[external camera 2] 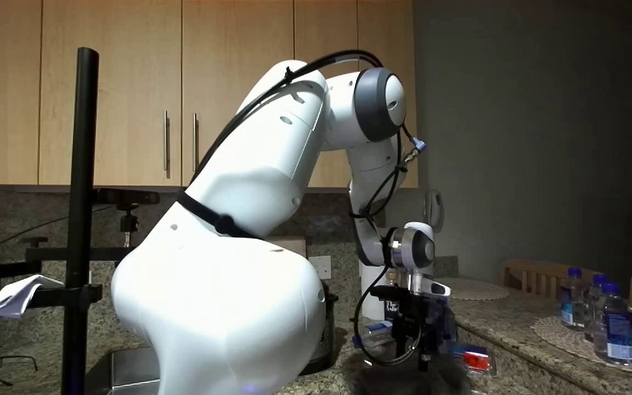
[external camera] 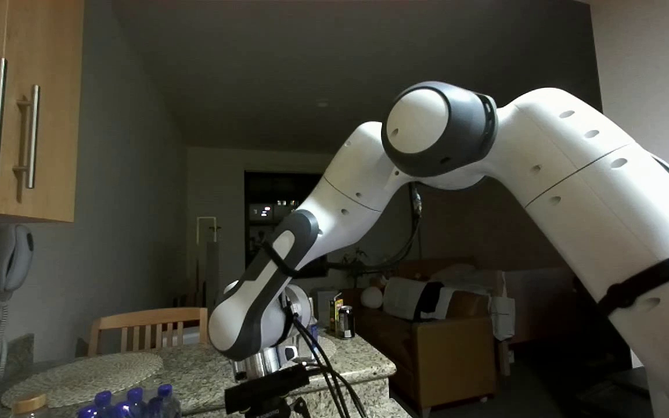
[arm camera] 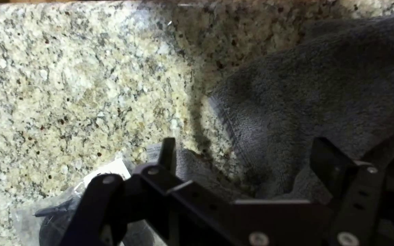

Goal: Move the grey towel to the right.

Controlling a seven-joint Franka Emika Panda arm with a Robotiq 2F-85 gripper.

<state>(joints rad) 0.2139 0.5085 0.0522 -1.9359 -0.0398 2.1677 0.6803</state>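
The grey towel (arm camera: 306, 99) lies bunched on the speckled granite counter (arm camera: 80, 85), filling the right side of the wrist view. A lower fold of it runs under and between the fingers. In an exterior view the towel (external camera 2: 409, 379) is a dark heap at the bottom edge, directly below the gripper. My gripper (arm camera: 244, 150) is open, its fingers wide apart over the towel, with nothing clamped between them. It points down at the towel in an exterior view (external camera 2: 417, 354); whether the fingertips touch the cloth cannot be told. In an exterior view the fingers are below the frame.
A clear plastic bag (arm camera: 56, 208) with dark contents lies left of the gripper. A red package (external camera 2: 476, 360) and a lying bottle (external camera 2: 377, 332) are near it. A raised ledge holds several water bottles (external camera 2: 618, 329). A sink (external camera 2: 135, 367) is by the arm's base.
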